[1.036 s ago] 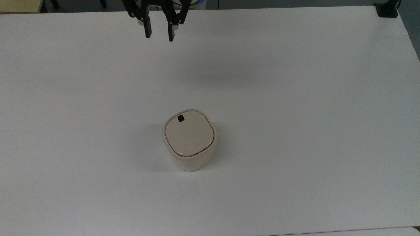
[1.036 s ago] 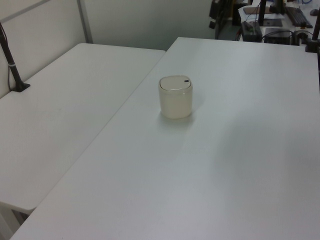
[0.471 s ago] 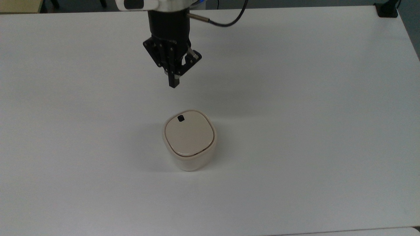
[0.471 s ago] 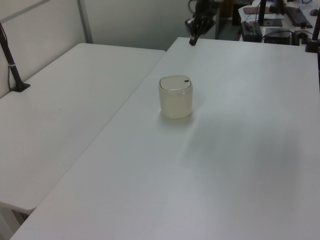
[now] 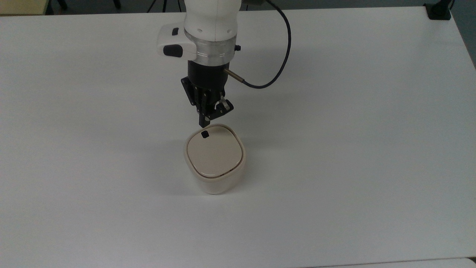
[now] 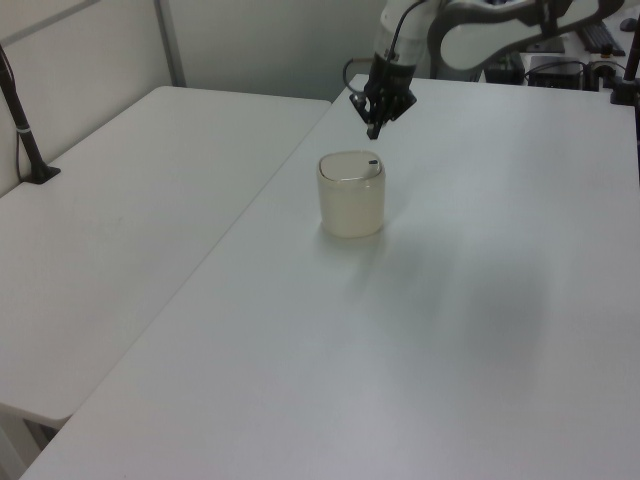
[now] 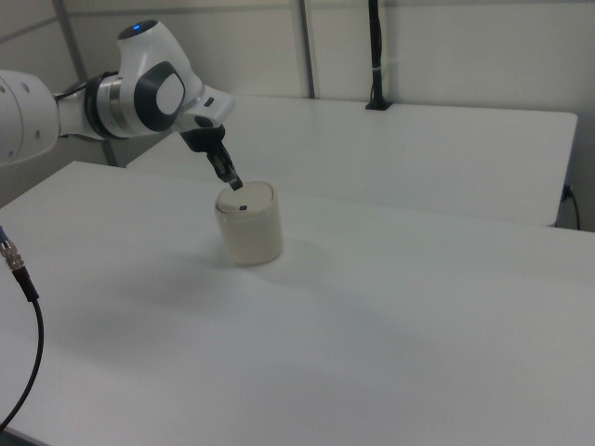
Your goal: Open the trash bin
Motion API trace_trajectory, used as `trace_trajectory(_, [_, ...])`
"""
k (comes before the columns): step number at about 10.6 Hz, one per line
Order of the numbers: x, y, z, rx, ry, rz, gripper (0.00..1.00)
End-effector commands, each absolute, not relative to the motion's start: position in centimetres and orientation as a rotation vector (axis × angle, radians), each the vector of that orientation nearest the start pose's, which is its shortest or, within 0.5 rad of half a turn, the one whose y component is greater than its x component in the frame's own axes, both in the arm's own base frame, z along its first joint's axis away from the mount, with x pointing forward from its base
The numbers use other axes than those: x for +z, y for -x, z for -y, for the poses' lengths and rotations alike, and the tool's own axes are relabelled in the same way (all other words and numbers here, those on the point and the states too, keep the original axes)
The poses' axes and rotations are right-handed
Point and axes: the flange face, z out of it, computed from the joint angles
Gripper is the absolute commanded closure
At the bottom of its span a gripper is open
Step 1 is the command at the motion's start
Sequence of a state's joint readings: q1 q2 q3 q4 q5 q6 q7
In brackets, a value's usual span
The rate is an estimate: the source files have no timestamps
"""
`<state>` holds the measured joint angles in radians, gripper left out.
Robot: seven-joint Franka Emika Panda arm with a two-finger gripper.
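Note:
The trash bin (image 5: 215,175) (image 6: 352,200) (image 7: 251,232) is a small cream-white tub standing on the white table (image 5: 334,111), its beige lid (image 5: 215,154) lying flat and closed. A small black square button (image 5: 204,134) sits at the lid's edge nearest the arm. My gripper (image 5: 204,123) (image 6: 373,130) (image 7: 234,182) hangs just above that button, fingers shut together into one black tip pointing down. A small gap separates the tip from the button in the left view.
A black cable (image 5: 275,74) loops from the wrist over the table. A second white table (image 6: 120,220) adjoins on the left view's left, with a black clamp post (image 6: 25,140). A black mount (image 5: 438,11) sits at the top view's upper right corner.
The arm has travelled from the table's far edge toward the bin and lowered. The fingers, apart one second ago, closed by half a second ago; the tip now hovers over the button.

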<state>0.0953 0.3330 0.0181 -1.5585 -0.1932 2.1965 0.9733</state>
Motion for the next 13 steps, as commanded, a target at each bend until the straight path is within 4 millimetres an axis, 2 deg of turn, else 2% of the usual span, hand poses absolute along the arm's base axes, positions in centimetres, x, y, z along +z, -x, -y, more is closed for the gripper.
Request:
trace_trajectory(1, [47.3, -68.3, -7.3, -0.557, 2.844, -1.211, 1.00])
trace_trajectory(5, [44.5, -68.9, -7.3, -0.541, 2.860, -1.262, 1.00])
trace_trajectory(8, [43.5, -69.1, -7.1, -0.537, 2.873, -1.280, 1.00])
trace_trajectory(11, [43.7, -69.1, -7.2, -0.542, 2.872, -1.276, 1.00])
trace_trajectory(13, [45.7, -68.8, -7.2, -0.560, 2.851, -1.283, 1.00])
